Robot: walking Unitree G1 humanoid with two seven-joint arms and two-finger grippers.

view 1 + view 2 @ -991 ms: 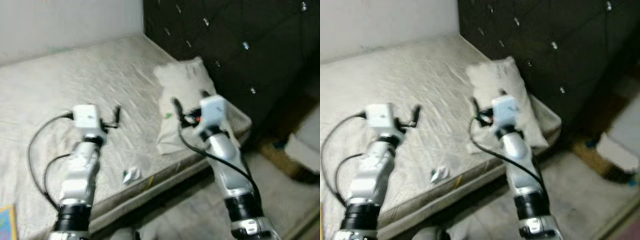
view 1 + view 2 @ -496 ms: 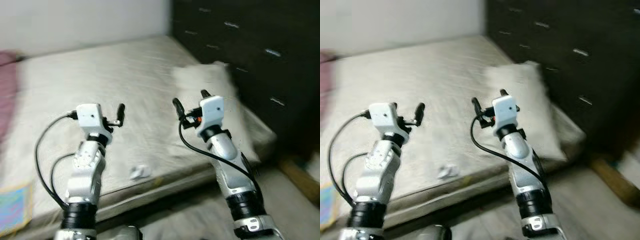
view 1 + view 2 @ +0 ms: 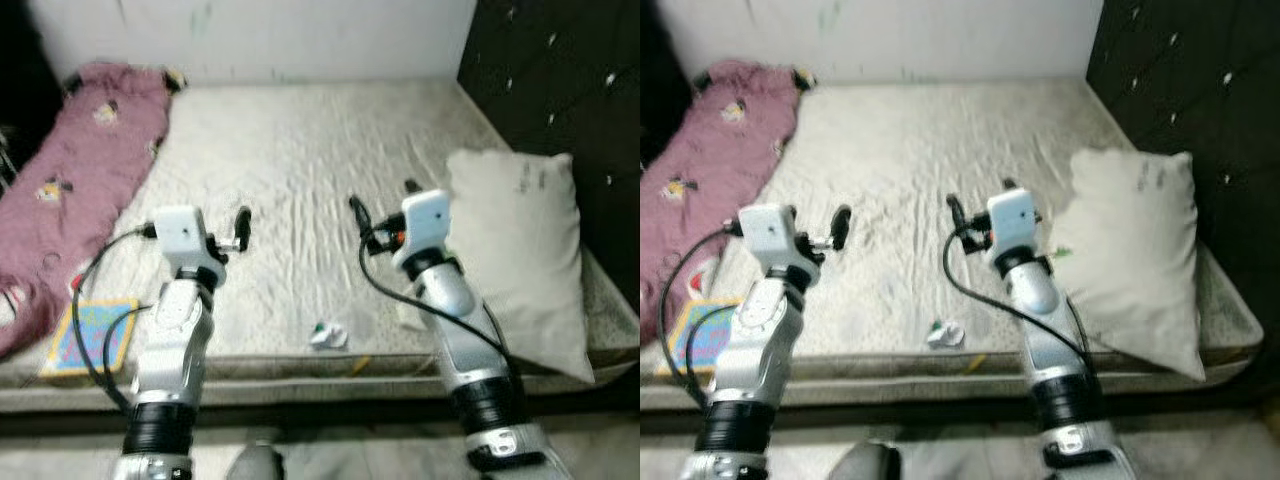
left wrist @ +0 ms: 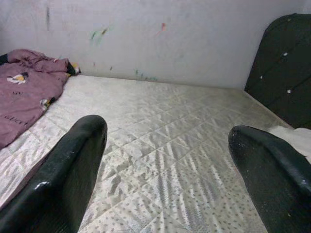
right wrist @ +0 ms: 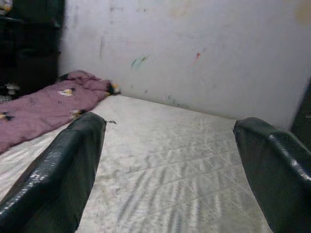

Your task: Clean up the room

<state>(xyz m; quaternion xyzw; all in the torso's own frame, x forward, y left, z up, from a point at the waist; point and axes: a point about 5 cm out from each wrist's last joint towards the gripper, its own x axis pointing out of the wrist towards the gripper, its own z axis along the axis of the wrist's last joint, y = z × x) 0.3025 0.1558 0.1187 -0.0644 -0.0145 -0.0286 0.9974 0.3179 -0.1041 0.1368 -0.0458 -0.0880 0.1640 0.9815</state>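
Left eye view looks down on a bare quilted mattress (image 3: 320,150) pushed against a pale wall. At far left a purple blanket (image 3: 75,170) lies along the mattress edge, its lower end cut off by the frame. Below it a flat, colourful book (image 3: 90,335), or perhaps a puzzle board, lies near the front edge, partly crossed by the left arm's cable. The left gripper (image 3: 235,230) hovers above the mattress, fingers spread wide and holding nothing. Between the arms, near the front edge, lies a small crumpled white wrapper (image 3: 328,335) with a green spot, too small to identify. The right gripper (image 3: 380,205) hangs likewise, fingers apart and empty. At right a white pillow (image 3: 520,260) lies against a dark tufted headboard (image 3: 560,100).
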